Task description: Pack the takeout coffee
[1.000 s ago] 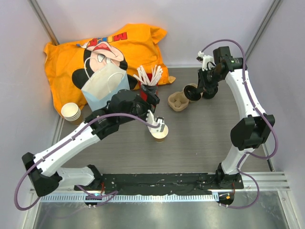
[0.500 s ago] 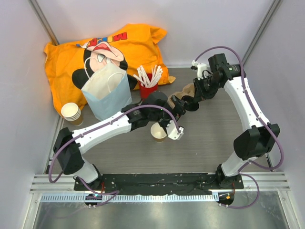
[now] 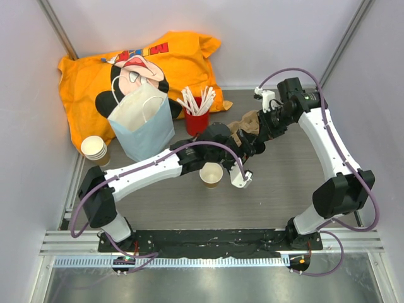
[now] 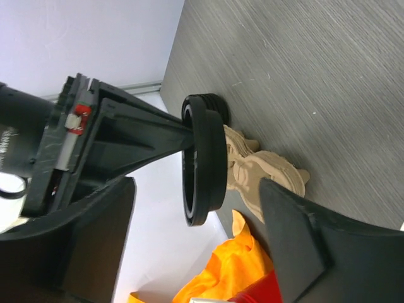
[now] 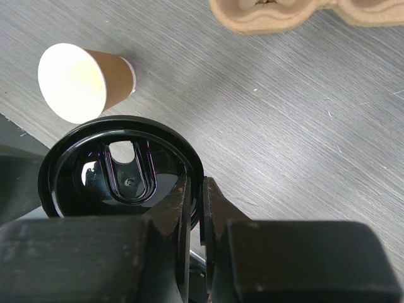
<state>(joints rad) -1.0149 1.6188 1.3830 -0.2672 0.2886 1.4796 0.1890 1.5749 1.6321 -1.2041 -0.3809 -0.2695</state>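
Right tool (image 5: 194, 189): pinched shut on the rim of the black lid (image 5: 120, 170).
Left tool (image 4: 197, 186): fingers spread, holding nothing.
Cup (image 3: 211, 175): lidless, upright on the desk (image 3: 284, 183), beside the left arm.

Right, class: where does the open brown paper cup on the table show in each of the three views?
Top external: the open paper cup stands upright near the picture's centre.
Left wrist: not in it.
Right wrist: the cup is upper left, beyond the black lid gripped by the right claw.
Shared landmark: the cardboard cup carrier, in all three views.
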